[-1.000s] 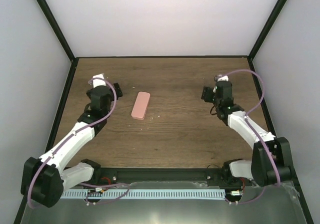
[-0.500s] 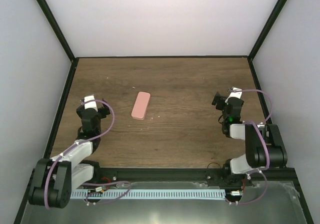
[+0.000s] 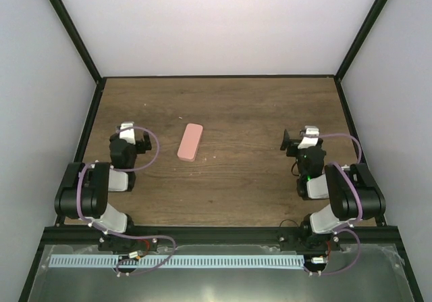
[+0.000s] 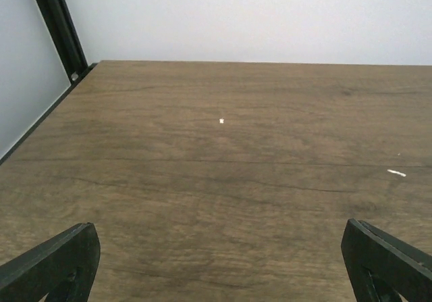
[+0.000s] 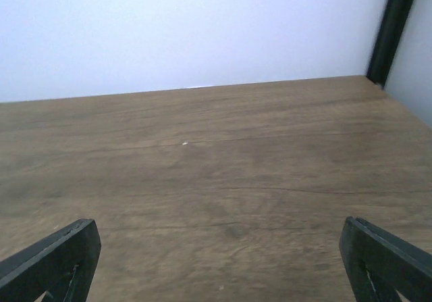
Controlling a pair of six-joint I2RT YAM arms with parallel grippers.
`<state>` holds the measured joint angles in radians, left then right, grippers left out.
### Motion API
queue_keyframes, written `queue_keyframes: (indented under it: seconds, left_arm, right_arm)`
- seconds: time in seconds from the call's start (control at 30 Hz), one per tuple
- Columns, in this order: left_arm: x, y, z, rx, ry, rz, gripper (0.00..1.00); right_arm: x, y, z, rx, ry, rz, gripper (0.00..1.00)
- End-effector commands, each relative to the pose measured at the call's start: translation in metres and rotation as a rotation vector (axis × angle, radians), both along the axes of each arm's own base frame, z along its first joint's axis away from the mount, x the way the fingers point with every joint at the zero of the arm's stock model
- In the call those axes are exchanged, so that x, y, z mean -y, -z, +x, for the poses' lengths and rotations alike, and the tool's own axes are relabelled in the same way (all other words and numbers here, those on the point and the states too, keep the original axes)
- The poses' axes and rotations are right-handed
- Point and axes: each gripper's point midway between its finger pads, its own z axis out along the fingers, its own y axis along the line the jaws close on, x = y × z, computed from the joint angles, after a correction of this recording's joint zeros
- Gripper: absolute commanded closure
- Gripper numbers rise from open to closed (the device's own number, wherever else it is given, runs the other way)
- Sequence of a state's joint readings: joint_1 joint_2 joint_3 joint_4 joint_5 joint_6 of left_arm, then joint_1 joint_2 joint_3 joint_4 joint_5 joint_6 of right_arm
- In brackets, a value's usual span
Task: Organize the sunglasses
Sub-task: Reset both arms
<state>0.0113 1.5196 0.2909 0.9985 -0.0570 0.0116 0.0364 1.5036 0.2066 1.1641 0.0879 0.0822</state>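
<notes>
I see a smooth pink case (image 3: 190, 142), a rounded oblong, lying shut on the matte wood-grain table (image 3: 250, 106), nearer my left arm than my right. The sunglasses show in no view; they may be inside the case, but I cannot tell. My left gripper (image 4: 217, 238) and right gripper (image 5: 217, 234) sit low over the boards, black fingers spread wide with only wood between them.

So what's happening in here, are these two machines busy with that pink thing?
Nothing is being handled right now. Both arms sit folded near their bases, the left tool and right tool open and empty. The pink case lies shut on the wooden table, closer to the left arm, touched by neither. No sunglasses are in sight; whether they are inside the case cannot be told.
</notes>
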Motion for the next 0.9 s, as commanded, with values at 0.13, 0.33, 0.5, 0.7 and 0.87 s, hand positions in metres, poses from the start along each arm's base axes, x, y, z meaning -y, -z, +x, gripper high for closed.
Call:
queue_keyframes:
  seconds: [0.13, 0.33, 0.5, 0.7, 0.87]
  left_arm:
    - [0.001, -0.020, 0.008, 0.093, 0.027, -0.009, 0.00]
    - [0.002, -0.021, 0.007, 0.094, 0.025, -0.006, 0.00]
    - [0.002, -0.020, 0.007, 0.092, 0.025, -0.006, 0.00]
    - [0.002, -0.020, 0.007, 0.092, 0.025, -0.006, 0.00]
    - [0.002, -0.020, 0.007, 0.093, 0.025, -0.006, 0.00]
  right_arm:
    - [-0.024, -0.021, 0.005, 0.093, -0.120, -0.073, 0.00]
    - [-0.026, -0.019, 0.011, 0.073, -0.172, -0.059, 0.00]
    - [-0.026, -0.019, 0.012, 0.068, -0.175, -0.057, 0.00]
    - [-0.026, -0.019, 0.011, 0.068, -0.176, -0.057, 0.00]
    - [-0.026, -0.019, 0.012, 0.068, -0.174, -0.057, 0.00]
